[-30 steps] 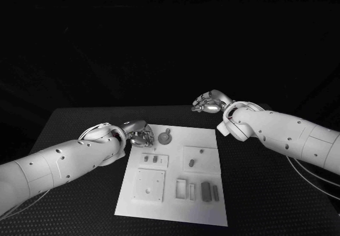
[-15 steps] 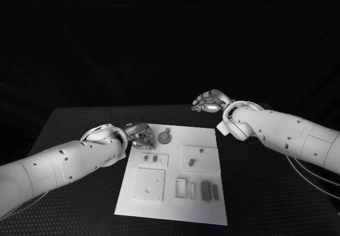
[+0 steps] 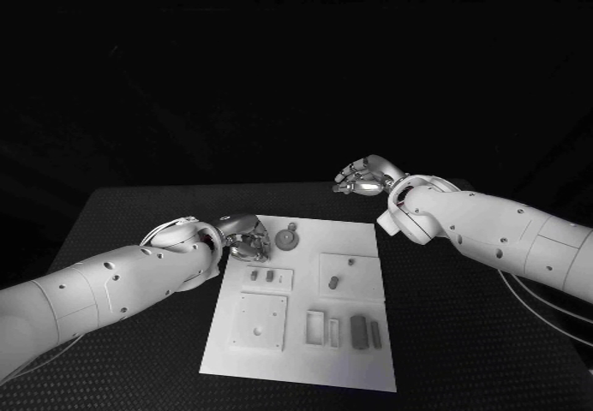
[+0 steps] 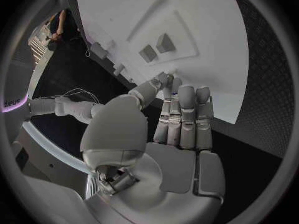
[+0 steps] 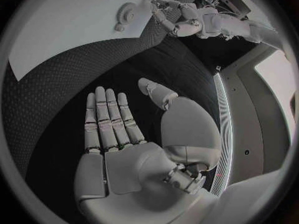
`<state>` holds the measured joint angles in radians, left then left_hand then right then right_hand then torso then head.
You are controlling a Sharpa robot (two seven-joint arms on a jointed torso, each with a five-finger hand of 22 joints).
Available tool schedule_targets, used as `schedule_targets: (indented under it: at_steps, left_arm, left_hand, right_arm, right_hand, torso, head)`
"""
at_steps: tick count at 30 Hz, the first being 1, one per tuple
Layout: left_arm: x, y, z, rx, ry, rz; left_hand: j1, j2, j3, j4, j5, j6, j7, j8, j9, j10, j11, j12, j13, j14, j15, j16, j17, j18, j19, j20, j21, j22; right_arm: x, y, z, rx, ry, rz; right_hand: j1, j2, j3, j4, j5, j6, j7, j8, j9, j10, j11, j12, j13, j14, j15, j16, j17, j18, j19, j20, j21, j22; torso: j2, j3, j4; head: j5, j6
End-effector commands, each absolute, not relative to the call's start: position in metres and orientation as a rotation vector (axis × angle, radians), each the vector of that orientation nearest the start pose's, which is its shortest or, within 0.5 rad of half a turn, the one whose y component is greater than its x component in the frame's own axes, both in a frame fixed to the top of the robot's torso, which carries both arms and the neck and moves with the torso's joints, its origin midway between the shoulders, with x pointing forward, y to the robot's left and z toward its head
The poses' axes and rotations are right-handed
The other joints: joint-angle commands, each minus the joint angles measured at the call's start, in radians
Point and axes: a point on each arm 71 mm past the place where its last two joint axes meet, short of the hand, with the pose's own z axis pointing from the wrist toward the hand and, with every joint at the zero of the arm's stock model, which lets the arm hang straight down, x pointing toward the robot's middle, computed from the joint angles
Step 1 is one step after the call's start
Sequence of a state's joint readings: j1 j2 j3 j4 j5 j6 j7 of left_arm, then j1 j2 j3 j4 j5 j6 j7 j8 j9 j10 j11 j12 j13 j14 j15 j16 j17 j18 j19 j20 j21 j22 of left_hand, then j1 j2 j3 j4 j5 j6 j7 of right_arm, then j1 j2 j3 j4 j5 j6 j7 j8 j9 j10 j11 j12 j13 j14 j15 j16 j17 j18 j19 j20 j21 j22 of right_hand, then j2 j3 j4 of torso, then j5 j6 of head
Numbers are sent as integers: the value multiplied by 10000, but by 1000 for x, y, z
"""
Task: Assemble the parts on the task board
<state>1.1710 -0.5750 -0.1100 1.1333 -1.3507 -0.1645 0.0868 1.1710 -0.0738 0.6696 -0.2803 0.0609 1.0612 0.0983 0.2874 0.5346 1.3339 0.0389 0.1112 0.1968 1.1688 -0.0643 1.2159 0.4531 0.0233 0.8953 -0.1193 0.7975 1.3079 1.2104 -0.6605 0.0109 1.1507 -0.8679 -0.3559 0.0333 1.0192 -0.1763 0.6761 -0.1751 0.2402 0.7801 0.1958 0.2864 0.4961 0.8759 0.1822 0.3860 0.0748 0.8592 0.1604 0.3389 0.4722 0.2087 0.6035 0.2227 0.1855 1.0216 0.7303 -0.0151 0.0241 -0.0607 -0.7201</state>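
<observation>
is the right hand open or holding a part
Open. In the right wrist view the right hand has a bare palm and straight fingers, held over the black table, off the task board.

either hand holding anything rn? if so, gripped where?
One small part held. The right hand is flat and open above the bare table. The left hand has its fingertips at the task board edge, with the small part pinched between them.

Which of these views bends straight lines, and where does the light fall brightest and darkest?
Both wrist views bend lines: the task board edge curves behind the left robot hand, and also beyond the right robot hand. In the head view, the board glows brightest and the room behind is black.
</observation>
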Motion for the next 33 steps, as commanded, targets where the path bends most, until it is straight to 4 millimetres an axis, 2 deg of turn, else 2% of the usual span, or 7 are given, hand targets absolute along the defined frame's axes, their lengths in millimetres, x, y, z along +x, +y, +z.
schedule_targets:
  at_steps: [1,25,33]
  left_arm:
    - [526,163,-253,2385,18784,-7282]
    - [524,153,-257,2595,18919,-7490]
    - [523,154,-262,2987,19348,-6977]
  left_hand:
    - [-20,106,33,-33,32,42,4,41,7,68,-1,61,12,34,-85,39,9,129,80,-505,66,187]
    - [-23,117,33,-32,27,32,10,34,1,78,2,38,11,30,-82,53,8,130,79,-502,75,187]
    - [-9,110,33,-48,30,46,4,42,3,105,-4,38,17,29,-87,62,9,132,76,-503,81,188]
  right_arm:
    - [559,-225,-185,4594,16222,8523]
    - [558,-224,-185,4576,16252,8553]
    - [559,-224,-185,4580,16263,8544]
  right_hand:
    - [39,-27,-44,-8,63,-45,72,-39,-14,78,-14,-67,-13,69,2,-45,-17,-93,42,58,-51,12]
    - [41,-23,-61,-2,71,-43,75,-34,-29,92,-16,-84,-28,73,1,-54,-32,-93,47,61,-73,20]
    - [42,-23,-67,0,74,-42,75,-32,-34,96,-16,-90,-32,75,0,-57,-37,-92,49,61,-81,23]
  torso:
    - [3,-2,2]
    - [4,3,4]
    - [1,5,-2]
  head:
    - [-5,-14]
    - [-40,-31]
    - [-37,-37]
